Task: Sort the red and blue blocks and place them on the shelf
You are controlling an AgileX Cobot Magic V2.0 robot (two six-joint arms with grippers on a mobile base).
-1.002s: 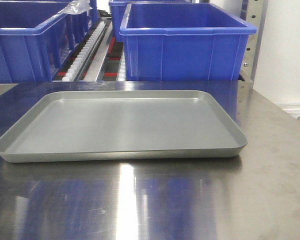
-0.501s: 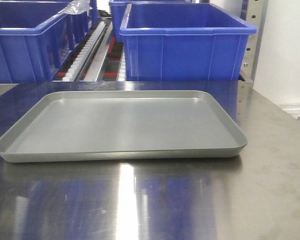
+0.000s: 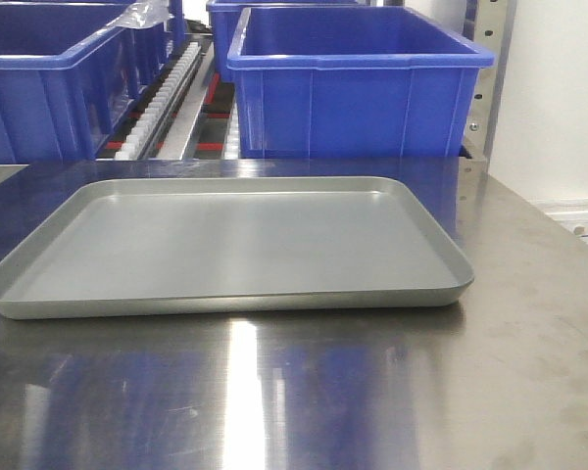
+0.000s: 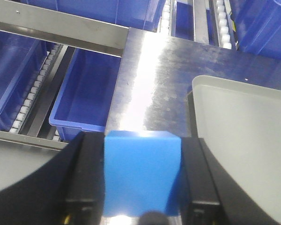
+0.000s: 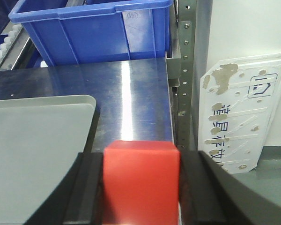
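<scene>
— What has changed?
— In the front view the tray (image 3: 225, 304) and the bins (image 3: 358, 88) behind it sit slightly further left than a moment ago, so I judge my base is shifting. No block lies on the tray.
— Where are the blocks?
— My left pincer (image 4: 141, 185) pinches the blue block (image 4: 141, 164) over the table (image 4: 159, 79), just left of the tray. My right pincer (image 5: 140, 190) pinches the red block (image 5: 140, 173) near the table's right edge.
— Meaning?
— Picking looks done. What remains is carrying each one to the shelf (image 4: 61, 29), and I cannot yet tell which spot
</scene>
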